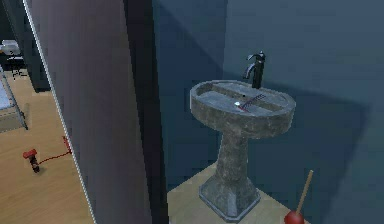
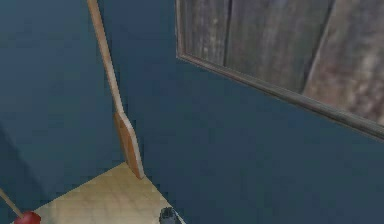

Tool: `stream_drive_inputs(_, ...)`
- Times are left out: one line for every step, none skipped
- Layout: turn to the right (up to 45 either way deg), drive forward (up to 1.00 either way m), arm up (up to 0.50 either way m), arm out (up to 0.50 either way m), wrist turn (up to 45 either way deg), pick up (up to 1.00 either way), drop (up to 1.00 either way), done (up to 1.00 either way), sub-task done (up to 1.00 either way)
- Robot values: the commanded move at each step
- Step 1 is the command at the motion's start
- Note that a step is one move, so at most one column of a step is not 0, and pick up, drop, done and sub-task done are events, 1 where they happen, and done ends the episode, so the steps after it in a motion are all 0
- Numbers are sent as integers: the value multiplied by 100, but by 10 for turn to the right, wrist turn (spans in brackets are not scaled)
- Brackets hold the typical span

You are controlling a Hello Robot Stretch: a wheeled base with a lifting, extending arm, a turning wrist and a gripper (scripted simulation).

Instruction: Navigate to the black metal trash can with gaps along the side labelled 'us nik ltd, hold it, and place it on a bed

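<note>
No black trash can appears in these views. In the arm side view a small dark and grey tip, seemingly my gripper (image 2: 170,215), pokes up from the bottom edge over a patch of tan floor (image 2: 110,195). Too little of it shows, so I cannot tell whether it holds anything.
A grey stone pedestal sink (image 1: 240,110) with a dark tap (image 1: 257,68) stands ahead against blue walls. A red plunger (image 1: 299,205) leans at its right and also appears as the plunger (image 2: 22,214). A grey door or wall panel (image 1: 95,110) stands close at the left. Beyond it a small red thing (image 1: 33,156) lies on wood floor. A framed panel (image 2: 290,45) hangs high on the blue wall.
</note>
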Motion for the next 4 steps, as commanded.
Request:
stream_drive_inputs(0,0,0,0,0,100,0,0,0)
stream_drive_inputs(0,0,10,0,0,0,0,0,0)
stream_drive_inputs(0,0,50,0,0,0,0,0,0)
stream_drive_inputs(0,0,48,0,0,0,0,0,0)
